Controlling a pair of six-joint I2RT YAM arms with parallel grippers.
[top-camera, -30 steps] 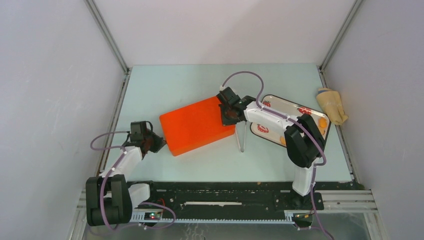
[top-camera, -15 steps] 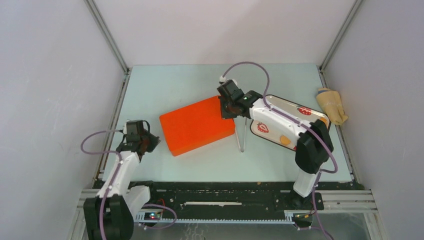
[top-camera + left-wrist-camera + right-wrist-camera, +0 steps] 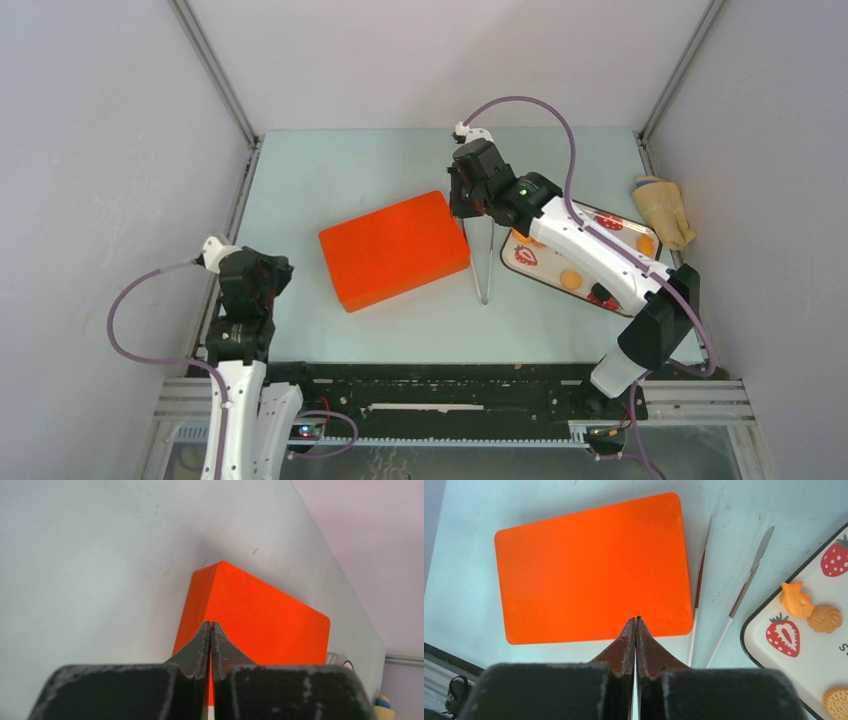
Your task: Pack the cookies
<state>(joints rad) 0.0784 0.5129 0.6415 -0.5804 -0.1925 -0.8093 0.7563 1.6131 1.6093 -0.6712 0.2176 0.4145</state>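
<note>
Both claws are pressed together and pinch nothing: the left claw [image 3: 210, 625] hangs at the lower left of the overhead view, and the right claw [image 3: 637, 620] hovers at upper centre. Plain pale grey walls [image 3: 120, 150] close in a pale green bench [image 3: 350, 170]. An orange box [image 3: 394, 250] lies flat at centre. At centre right sits a strawberry-print tray [image 3: 811, 665], with thin metal tongs [image 3: 484, 270] between the two. The cookies [image 3: 571, 279] lie on the tray.

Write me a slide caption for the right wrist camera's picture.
Shut right claw hovers by an orange box, with metal tongs and a strawberry-print tray of cookies alongside.
</note>
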